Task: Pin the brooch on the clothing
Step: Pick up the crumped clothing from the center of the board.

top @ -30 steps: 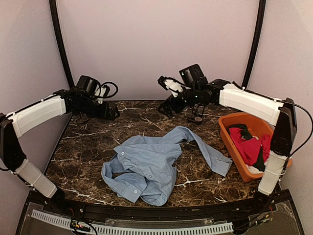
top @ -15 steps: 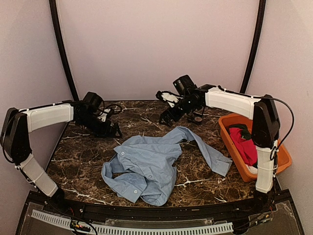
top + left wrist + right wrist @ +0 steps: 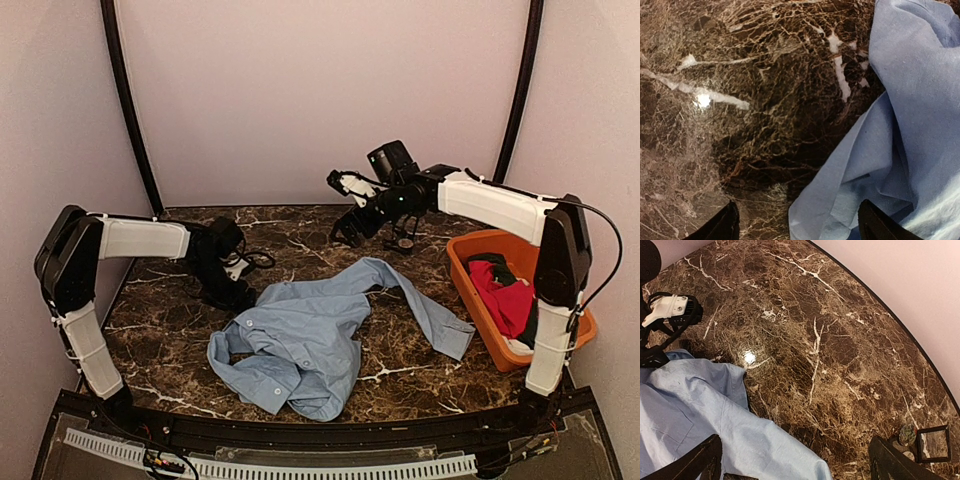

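The clothing, a light blue shirt [image 3: 300,335], lies crumpled in the middle of the marble table, one sleeve stretched right. My left gripper [image 3: 232,290] is low at the shirt's far-left edge. In the left wrist view the left gripper [image 3: 797,227] is open, a folded shirt edge [image 3: 850,190] lying between its fingers. My right gripper [image 3: 348,228] hovers open over the table behind the shirt; the right wrist view shows the shirt [image 3: 715,425] at its lower left. A small round shiny piece [image 3: 907,435], apparently the brooch, lies beside a black square frame [image 3: 933,442].
An orange basket [image 3: 470,275] holding a red garment [image 3: 512,300] stands at the right edge. The small dark stand [image 3: 403,243] sits at the back, behind the sleeve. Walls close the table in at the back and sides.
My left arm has swung in from the far left and come down to the shirt's edge, its jaws narrowing a little. My right gripper has shifted slightly near the back and stays open.
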`<act>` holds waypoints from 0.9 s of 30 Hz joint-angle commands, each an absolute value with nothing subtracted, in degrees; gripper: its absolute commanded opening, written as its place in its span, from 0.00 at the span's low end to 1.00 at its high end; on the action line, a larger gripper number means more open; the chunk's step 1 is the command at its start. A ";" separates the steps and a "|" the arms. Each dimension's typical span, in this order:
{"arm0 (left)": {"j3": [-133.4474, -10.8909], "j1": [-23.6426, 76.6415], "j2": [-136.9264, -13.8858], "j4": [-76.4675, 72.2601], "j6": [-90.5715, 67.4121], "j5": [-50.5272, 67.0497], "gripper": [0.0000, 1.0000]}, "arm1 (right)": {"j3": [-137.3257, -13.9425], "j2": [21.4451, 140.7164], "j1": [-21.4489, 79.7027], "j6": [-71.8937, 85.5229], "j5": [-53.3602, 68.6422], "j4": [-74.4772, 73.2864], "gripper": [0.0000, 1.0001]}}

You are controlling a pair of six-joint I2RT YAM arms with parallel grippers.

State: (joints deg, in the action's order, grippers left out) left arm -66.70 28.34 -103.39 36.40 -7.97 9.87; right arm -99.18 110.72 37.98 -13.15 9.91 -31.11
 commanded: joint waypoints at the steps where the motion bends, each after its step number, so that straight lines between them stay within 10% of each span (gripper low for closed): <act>1: -68.32 29.36 -104.30 37.15 -7.75 7.90 0.71 | -97.68 109.17 37.67 -13.68 10.54 -28.95 0.99; 7: -69.16 29.62 -105.76 36.07 -8.60 8.33 0.44 | -97.27 108.99 37.62 -13.55 10.73 -28.81 0.99; 13: -70.02 29.70 -106.35 36.10 -8.29 8.96 0.41 | -97.56 108.18 37.61 -13.78 10.78 -28.82 0.99; 18: -70.90 29.71 -106.39 36.50 -8.41 6.28 0.02 | -97.32 107.59 37.63 -14.17 11.75 -28.48 0.99; 27: -83.69 29.71 -85.10 35.13 -4.61 -9.99 0.01 | -99.85 111.08 37.61 -19.70 17.08 -25.75 0.99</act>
